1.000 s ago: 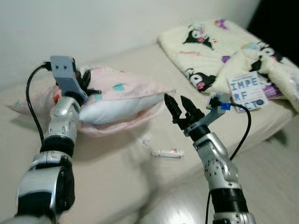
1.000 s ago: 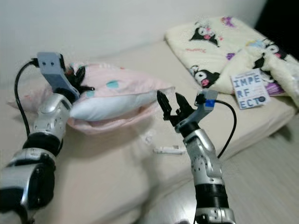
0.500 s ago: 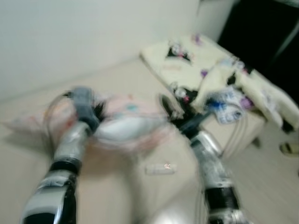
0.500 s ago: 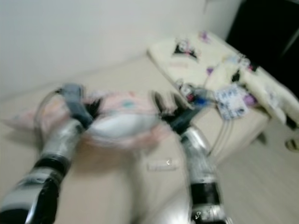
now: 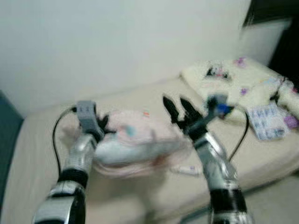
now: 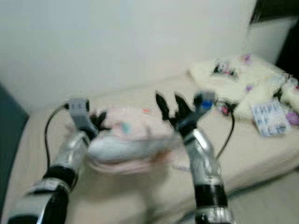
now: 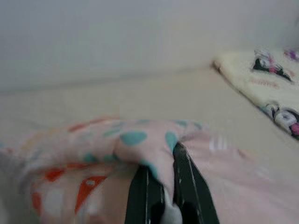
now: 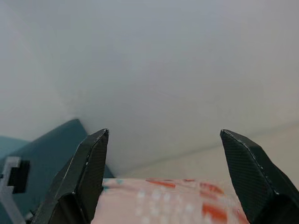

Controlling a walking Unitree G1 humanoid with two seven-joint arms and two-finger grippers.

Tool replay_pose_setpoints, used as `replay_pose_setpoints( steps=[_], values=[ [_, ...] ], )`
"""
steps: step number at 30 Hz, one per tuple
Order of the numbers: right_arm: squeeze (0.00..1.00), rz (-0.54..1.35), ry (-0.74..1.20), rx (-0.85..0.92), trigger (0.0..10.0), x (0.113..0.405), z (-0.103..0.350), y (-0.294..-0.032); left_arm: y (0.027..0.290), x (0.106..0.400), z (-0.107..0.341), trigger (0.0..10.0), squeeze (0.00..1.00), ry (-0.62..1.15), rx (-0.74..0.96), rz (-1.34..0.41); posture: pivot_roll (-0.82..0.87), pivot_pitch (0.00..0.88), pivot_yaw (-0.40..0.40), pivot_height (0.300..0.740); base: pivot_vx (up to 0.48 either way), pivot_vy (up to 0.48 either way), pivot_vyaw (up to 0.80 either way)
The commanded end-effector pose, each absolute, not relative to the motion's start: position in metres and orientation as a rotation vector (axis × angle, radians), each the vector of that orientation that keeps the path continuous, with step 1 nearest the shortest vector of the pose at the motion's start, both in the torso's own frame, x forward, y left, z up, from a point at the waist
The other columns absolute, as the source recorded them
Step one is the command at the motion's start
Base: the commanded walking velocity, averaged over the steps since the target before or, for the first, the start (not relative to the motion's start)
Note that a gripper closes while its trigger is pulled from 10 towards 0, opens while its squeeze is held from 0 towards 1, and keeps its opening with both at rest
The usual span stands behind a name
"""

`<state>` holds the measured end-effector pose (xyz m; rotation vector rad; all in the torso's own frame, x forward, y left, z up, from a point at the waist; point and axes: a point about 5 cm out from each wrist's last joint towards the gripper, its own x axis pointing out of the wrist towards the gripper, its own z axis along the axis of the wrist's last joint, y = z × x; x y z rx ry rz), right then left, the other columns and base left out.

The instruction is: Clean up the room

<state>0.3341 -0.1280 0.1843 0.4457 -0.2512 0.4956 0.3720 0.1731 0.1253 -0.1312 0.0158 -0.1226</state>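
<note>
A pink pillow [image 5: 135, 142] with teal and orange spots hangs just above the beige bed [image 5: 42, 154]. My left gripper [image 5: 102, 128] is shut on the pillow's left end; in the left wrist view the fabric [image 7: 140, 144] is pinched between its black fingers [image 7: 189, 186]. My right gripper [image 5: 180, 108] stands open above the pillow's right end, holding nothing. Through its spread fingers [image 8: 88, 172] the right wrist view takes in the pillow's top [image 8: 177, 198] and the white wall.
A cream blanket with cartoon prints [image 5: 233, 79] lies at the bed's far right, a printed paper [image 5: 267, 122] on it. A small white object [image 5: 187, 170] rests on the mattress under my right arm. A teal surface [image 5: 7, 135] borders the left.
The camera has swung left and up, blurring the views. The pillow stays in my left gripper, and my right gripper has risen higher over the pillow's right end.
</note>
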Motion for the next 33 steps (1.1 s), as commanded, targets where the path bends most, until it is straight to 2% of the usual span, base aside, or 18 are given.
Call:
replay_pose_setpoints(
  steps=[1,13,16,24,33],
  values=[
    [0.00,0.479,-0.241,0.455,10.0,0.334,0.180,-0.129,0.168,0.375,0.140,10.0,0.00,-0.060,-0.082,-0.149,-0.18,0.068,0.040,0.740,0.000,0.000,0.00],
    [0.00,0.481,-0.244,0.444,10.0,0.334,0.179,-0.127,0.160,0.380,0.149,10.0,0.00,-0.081,-0.084,-0.177,-0.19,0.061,0.043,0.740,0.000,0.000,0.00],
    [0.00,0.484,-0.242,0.438,10.0,0.334,0.179,-0.125,0.160,0.383,0.154,10.0,0.00,-0.089,-0.062,-0.164,-0.19,0.060,0.044,0.740,0.000,0.480,0.00],
    [0.00,0.529,-0.230,0.369,10.0,0.328,0.170,-0.110,0.193,0.392,0.174,10.0,0.00,-0.105,-0.036,0.009,-0.19,0.059,0.047,0.740,0.000,0.480,0.00],
    [0.00,0.613,-0.228,0.321,10.0,0.320,0.167,-0.100,0.202,0.394,0.176,10.0,0.00,-0.098,-0.039,0.063,-0.20,0.062,0.048,0.740,0.000,0.479,0.78]
  ],
)
